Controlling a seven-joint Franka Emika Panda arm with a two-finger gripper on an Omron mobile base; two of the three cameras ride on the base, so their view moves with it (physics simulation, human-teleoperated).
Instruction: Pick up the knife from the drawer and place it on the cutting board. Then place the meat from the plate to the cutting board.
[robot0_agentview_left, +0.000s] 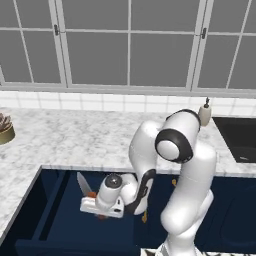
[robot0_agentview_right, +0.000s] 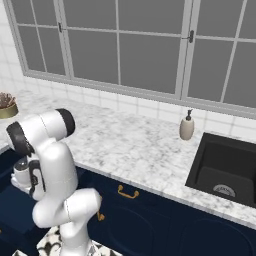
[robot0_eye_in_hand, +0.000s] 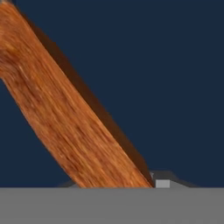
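Look at the big marble counter (robot0_agentview_left: 75, 137) first; it runs under the grey windows (robot0_agentview_left: 128, 45), and you can see a black sink (robot0_agentview_right: 225, 167) sunk into it on the right side, with a small beige soap bottle (robot0_agentview_right: 187, 126) standing just beside the sink's far left corner. A little pot with a plant (robot0_agentview_left: 5, 129) sits at the far left of the counter. Under the counter you see navy cabinet fronts (robot0_agentview_right: 150, 215) with thin brass handles (robot0_agentview_right: 128, 192). Now look at the drawer (robot0_agentview_left: 55, 210): it is pulled out, wide and dark blue, with low walls around it. Inside the drawer you can see the knife (robot0_agentview_left: 85, 186). Its grey pointed blade pokes up and to the left from the hand, and a bit of its orange handle shows right at the hand. Your gripper (robot0_agentview_left: 101, 212) is down inside the drawer, low and right of the middle of it. Its jaws are squeezed nearly all the way together, and they are clamped on the orange handle of the knife. In the hand view you see that handle very close up, like a fat orange-brown wooden bar going from the top left down to the bottom middle, with the blue drawer floor behind it. You cannot tell from the pictures whether the knife touches the drawer floor or hangs just above it.
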